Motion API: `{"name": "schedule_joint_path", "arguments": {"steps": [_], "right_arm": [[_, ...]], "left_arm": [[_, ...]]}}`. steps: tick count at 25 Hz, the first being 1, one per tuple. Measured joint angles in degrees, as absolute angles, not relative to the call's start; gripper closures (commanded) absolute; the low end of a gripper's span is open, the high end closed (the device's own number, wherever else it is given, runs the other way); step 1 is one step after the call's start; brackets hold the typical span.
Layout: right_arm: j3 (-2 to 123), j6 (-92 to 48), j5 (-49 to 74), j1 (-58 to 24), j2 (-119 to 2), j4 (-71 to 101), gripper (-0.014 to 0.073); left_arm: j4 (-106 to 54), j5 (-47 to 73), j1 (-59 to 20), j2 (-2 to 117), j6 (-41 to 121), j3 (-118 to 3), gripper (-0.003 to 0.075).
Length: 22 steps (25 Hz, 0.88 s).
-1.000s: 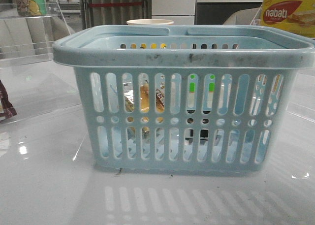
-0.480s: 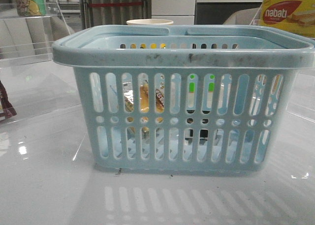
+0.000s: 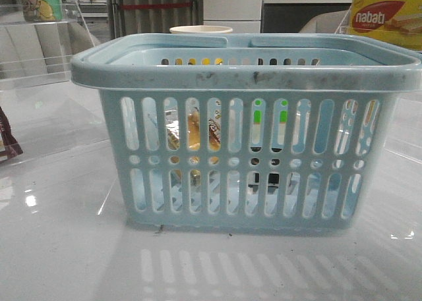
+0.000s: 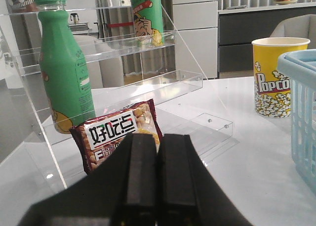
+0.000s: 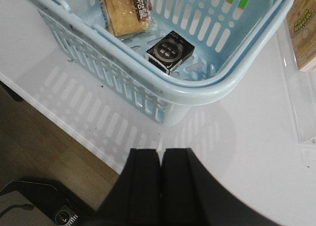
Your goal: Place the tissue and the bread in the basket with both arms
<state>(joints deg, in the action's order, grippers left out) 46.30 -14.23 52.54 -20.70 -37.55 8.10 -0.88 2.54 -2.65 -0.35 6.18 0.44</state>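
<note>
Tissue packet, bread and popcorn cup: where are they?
tissue [image 5: 170, 51]: right wrist view, dark printed top.
bread [image 5: 123, 11]: right wrist view, golden slice.
popcorn cup [image 4: 274, 80]: left wrist view, yellow side.

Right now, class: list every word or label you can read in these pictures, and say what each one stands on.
"nabati": yellow-red box.
"Popco...", cut off by the cup's curve: yellow popcorn cup.
"好吃点": dark red snack wrapper.
Too small or blurred: bread label, tissue print, green bottle label.

A glossy white table [image 3: 59, 248] carries the large pale blue slotted plastic basket [image 3: 244, 163], a yellow popcorn cup [image 4: 272, 76], and a clear acrylic tiered shelf [image 4: 148, 87] with a dark red snack wrapper [image 4: 118, 134] on its lowest tier.
</note>
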Motion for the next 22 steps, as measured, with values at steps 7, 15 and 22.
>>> {"name": "schedule_joint_path", "arguments": {"steps": [7,15,22], "right_arm": [[46.30,-14.23,52.54,-20.70,-37.55,8.10,0.0536],[44.69,-14.23,51.84,-20.40,-36.15,8.00,0.0536],[26.85,-14.23,37.22,-7.24,-21.41,7.89,0.0536]], "left_arm": [[-0.88,2.54,-2.65,-0.35,6.18,0.44,0.0630],[-0.88,2.54,-2.65,-0.35,6.18,0.44,0.0630],[-0.88,2.54,-2.65,-0.35,6.18,0.44,0.0630]]}}
